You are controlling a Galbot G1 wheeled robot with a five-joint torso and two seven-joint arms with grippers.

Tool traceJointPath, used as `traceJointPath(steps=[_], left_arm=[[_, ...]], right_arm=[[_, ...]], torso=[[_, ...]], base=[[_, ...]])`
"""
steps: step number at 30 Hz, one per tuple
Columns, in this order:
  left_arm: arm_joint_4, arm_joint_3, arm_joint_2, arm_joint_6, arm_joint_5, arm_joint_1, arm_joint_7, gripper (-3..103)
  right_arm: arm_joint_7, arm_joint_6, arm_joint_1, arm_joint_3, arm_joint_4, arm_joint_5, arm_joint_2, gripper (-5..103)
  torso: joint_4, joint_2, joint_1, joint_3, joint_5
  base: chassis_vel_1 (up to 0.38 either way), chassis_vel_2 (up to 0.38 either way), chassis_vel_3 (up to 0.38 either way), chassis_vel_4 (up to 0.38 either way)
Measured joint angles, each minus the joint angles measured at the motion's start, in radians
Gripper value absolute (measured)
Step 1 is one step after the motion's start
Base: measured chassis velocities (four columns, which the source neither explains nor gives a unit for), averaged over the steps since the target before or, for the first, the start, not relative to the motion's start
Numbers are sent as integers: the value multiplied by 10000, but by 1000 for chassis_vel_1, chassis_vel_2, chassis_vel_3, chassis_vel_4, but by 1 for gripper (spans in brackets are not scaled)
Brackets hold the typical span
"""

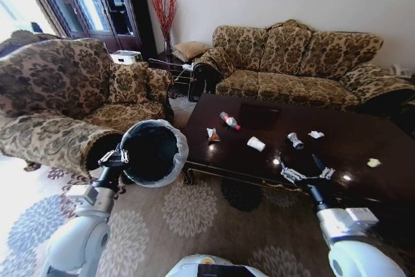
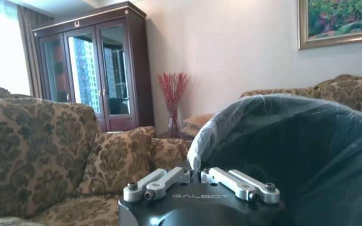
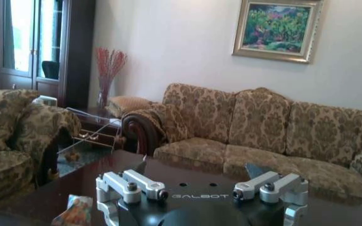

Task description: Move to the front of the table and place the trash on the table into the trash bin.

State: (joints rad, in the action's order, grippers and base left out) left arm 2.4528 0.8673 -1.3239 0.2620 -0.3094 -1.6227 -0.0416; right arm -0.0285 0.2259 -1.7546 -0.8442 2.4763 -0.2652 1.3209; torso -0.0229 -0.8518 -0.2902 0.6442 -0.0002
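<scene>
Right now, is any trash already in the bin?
No: in the head view the trash bin, held at its rim by the left gripper, looks empty, and the bottle lies on the table.

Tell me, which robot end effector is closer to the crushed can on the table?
Right. The right end effector hovers at the table's near edge, just short of the can. The left end effector grips the trash bin, beside the table.

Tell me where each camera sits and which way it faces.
Head: high up, looking down at the table, bin and both arms.
Left wrist: on the left gripper, facing the bin it holds and an armchair.
Right wrist: on the right gripper, open above the table, facing the sofa.
Shared: the sofa in head and right wrist.
</scene>
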Motion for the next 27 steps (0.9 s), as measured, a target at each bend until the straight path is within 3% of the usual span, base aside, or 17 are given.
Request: traceJointPath(steps=[8, 16, 21, 27], left_arm=[[-13, 6, -83, -10, 11, -37, -7, 1], [-131, 37, 117, -10, -90, 76, -130, 1], [-131, 112, 147, -4, -231, 12, -263, 1], [-394, 83, 473, 14, -485, 331, -513, 1]], right_arm=[[-55, -159, 45, 184, -131, 19, -40, 100], [365, -484, 744, 419, -953, -349, -1063, 100], [543, -116, 1296, 445, -1219, -1072, -1649, 100], [911, 152, 2596, 1900, -2431, -1784, -2474, 100]], torso=[[1, 6, -12, 4, 1], [-4, 1, 13, -6, 4], [-1, -3, 15, -6, 1], [-8, 2, -4, 2, 4]], base=[[-271, 243, 251, -250], [-32, 35, 16, -26], [49, -18, -23, 38], [0, 0, 0, 0]])
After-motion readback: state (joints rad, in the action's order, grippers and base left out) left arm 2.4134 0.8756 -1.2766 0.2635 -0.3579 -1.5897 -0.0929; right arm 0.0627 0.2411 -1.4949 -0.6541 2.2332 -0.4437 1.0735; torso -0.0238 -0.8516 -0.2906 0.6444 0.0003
